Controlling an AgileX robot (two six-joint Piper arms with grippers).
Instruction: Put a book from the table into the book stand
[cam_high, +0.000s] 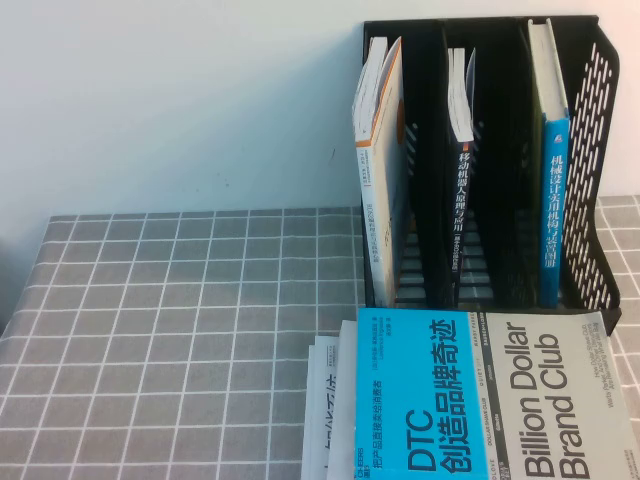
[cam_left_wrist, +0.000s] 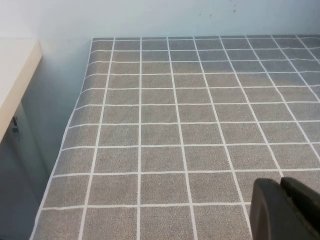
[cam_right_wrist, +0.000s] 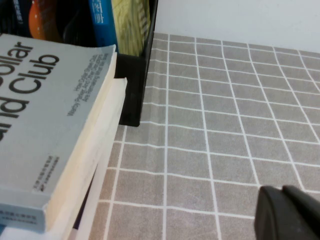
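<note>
Neither gripper is holding anything. From its own wrist camera, the left gripper (cam_left_wrist: 284, 210) is hovering over a bare stretch of the table (cam_left_wrist: 175, 130), showing only as two dark fingertips pressed close together with barely a seam between them. The right gripper (cam_right_wrist: 287, 212) is showing the same way in its wrist camera, its dark fingertips meeting with no gap, hanging above the checked cloth just beside the stack of books. Neither gripper is appearing in the high view.

On the table (cam_high: 180, 320), the book (cam_high: 480, 395) is lying flat with its cover facing up, the blue half with "DTC" on the left and the grey-white half with "Billion Dollar Brand Club" on the right. It is resting on top of a white book (cam_high: 325, 410) whose edge is sticking out to the left beneath it. From the right wrist camera, the book (cam_right_wrist: 45, 115) is showing its grey-white cover and pale page edges, with the other book's pages lying under it.

Directly behind the stack, the book stand (cam_high: 600, 150) is standing upright against the wall. Each of its three slots is holding one book: a white one (cam_high: 380, 170) on the left, a dark one (cam_high: 463, 200) in the middle, and a blue-spined one (cam_high: 553, 200) on the right.
</note>
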